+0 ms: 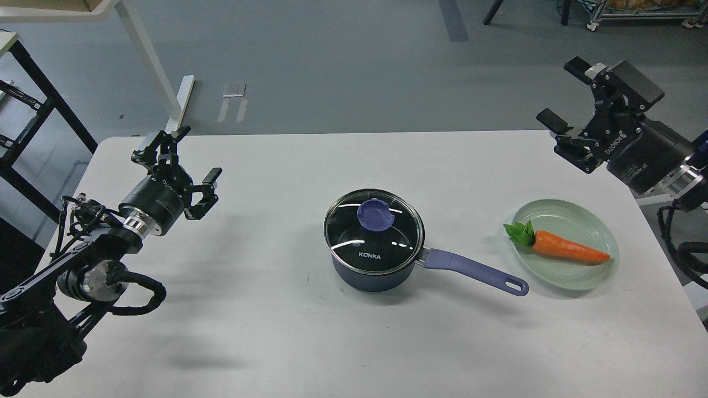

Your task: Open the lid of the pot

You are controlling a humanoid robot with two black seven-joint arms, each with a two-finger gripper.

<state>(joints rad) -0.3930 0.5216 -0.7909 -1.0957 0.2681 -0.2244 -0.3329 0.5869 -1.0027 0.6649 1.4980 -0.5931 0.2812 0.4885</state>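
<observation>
Head view: one pot [376, 273], one lid [374, 225] seated on it, mid-bench [276, 331].
I count one carrot [564, 247] in one dish [581, 276]; my left gripper [196, 160] and right gripper [569, 97] gape wide, empty.

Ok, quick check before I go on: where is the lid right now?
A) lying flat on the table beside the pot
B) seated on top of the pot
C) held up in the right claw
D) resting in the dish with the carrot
B: the lid sits flat on the rim of the pot, knob up, while the left claw and the right claw are both open, empty and well away from it.
</observation>
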